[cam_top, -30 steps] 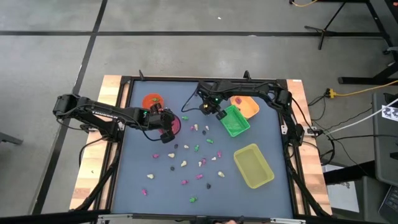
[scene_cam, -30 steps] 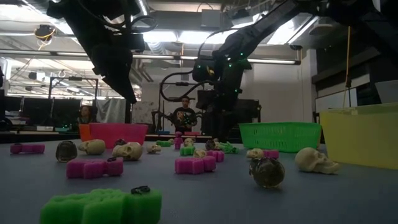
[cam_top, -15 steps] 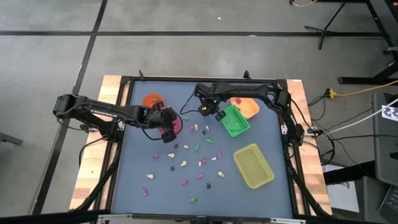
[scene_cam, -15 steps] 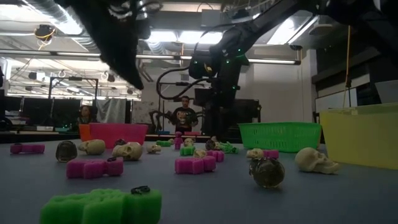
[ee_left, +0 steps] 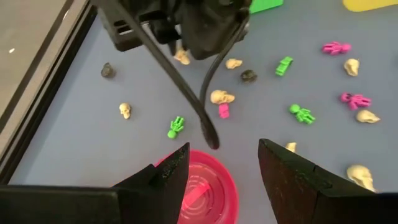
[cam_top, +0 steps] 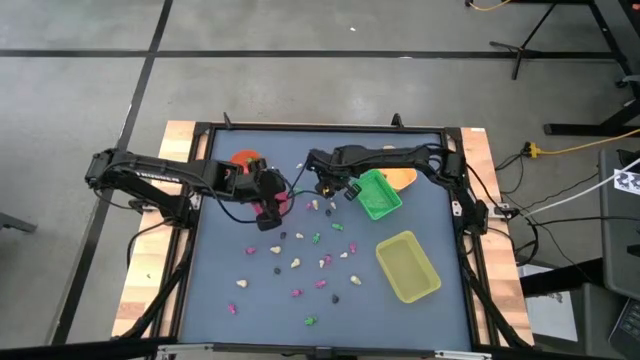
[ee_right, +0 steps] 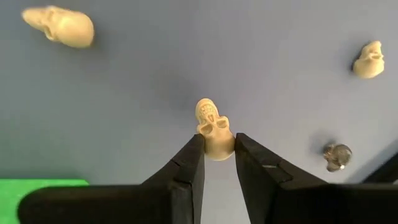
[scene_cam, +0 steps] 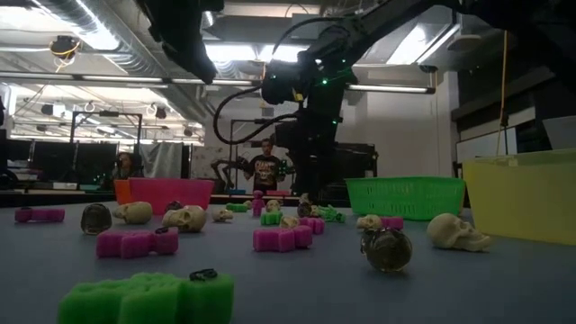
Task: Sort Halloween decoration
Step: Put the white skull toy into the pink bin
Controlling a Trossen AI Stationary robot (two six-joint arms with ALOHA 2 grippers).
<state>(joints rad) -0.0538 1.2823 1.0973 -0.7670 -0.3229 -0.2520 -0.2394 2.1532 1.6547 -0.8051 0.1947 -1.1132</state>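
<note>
- Right now a cream skull is pinched between the right hand's fingers, above the table near the green tray.
- Left hand hangs spread over the pink cup, other trinkets scattered beyond.

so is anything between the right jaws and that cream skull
No. In the right wrist view the cream skull already sits between the right gripper jaws, which are shut on it, with nothing visible in between.
</note>
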